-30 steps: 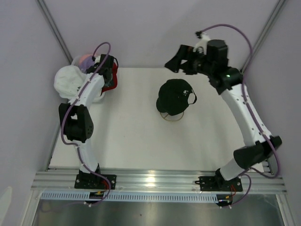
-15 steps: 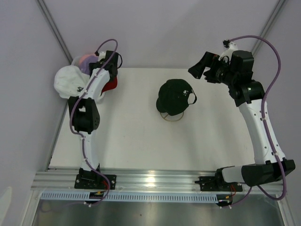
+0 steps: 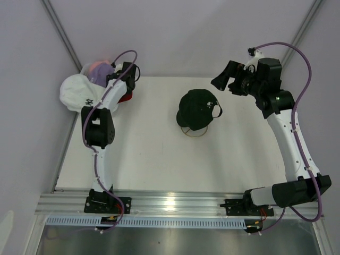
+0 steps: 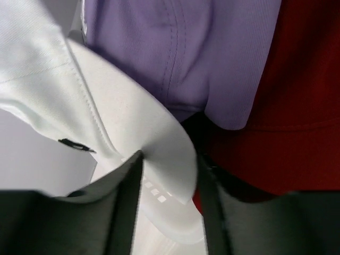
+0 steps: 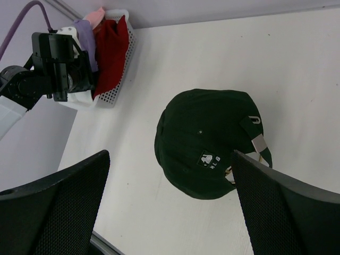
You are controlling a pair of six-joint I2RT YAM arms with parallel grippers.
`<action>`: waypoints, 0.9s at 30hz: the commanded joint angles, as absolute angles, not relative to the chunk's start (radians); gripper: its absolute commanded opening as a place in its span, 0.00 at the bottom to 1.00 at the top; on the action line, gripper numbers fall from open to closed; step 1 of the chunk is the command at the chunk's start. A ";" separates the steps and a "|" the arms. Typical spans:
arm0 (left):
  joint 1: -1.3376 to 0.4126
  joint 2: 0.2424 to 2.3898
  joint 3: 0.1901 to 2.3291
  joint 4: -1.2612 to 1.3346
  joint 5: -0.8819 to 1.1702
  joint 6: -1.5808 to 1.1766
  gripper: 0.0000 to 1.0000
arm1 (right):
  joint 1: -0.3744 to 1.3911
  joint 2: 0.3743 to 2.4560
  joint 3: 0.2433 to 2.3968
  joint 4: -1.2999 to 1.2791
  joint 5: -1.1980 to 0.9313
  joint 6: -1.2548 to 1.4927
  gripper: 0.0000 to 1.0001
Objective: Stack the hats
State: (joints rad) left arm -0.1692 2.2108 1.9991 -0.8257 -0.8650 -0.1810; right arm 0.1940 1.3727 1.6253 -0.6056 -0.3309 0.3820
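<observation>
Far-left corner of worktop (image 3: 149, 154): we see left gripper (image 4: 170, 175) astride white cap (image 4: 133, 106) brim.
Stiff curved brim sits btwn its fingers (image 4: 125, 212); can't tell if pinched. Behind: lavender cap (image 4: 186, 53), red cap (image 4: 297, 106), both twill. Elsewhere, right gripper (image 5: 170, 159) spread wide, empty; domed dark green cap (image 3: 197, 109) mid-worktop.

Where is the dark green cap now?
In the top view the dark green cap sits on the wire stand near the middle of the table, away from the mesh basket at far left.
</observation>
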 commanded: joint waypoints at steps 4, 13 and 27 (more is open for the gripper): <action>-0.175 2.174 1.928 -0.781 -0.934 -0.158 0.25 | 0.190 1.368 1.615 -0.563 -0.350 0.385 1.00; -0.184 1.994 1.849 -0.793 -0.876 -0.118 0.01 | 0.190 1.348 1.576 -0.531 -0.379 0.419 1.00; -0.354 1.573 1.815 -0.804 -0.865 0.176 0.01 | 0.187 1.318 1.535 -0.459 -0.416 0.486 1.00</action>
State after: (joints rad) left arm -0.2623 1.6508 1.8397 -0.8364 -0.8360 0.0597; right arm 0.1921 1.3418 1.5074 -0.5213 -0.3965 0.4545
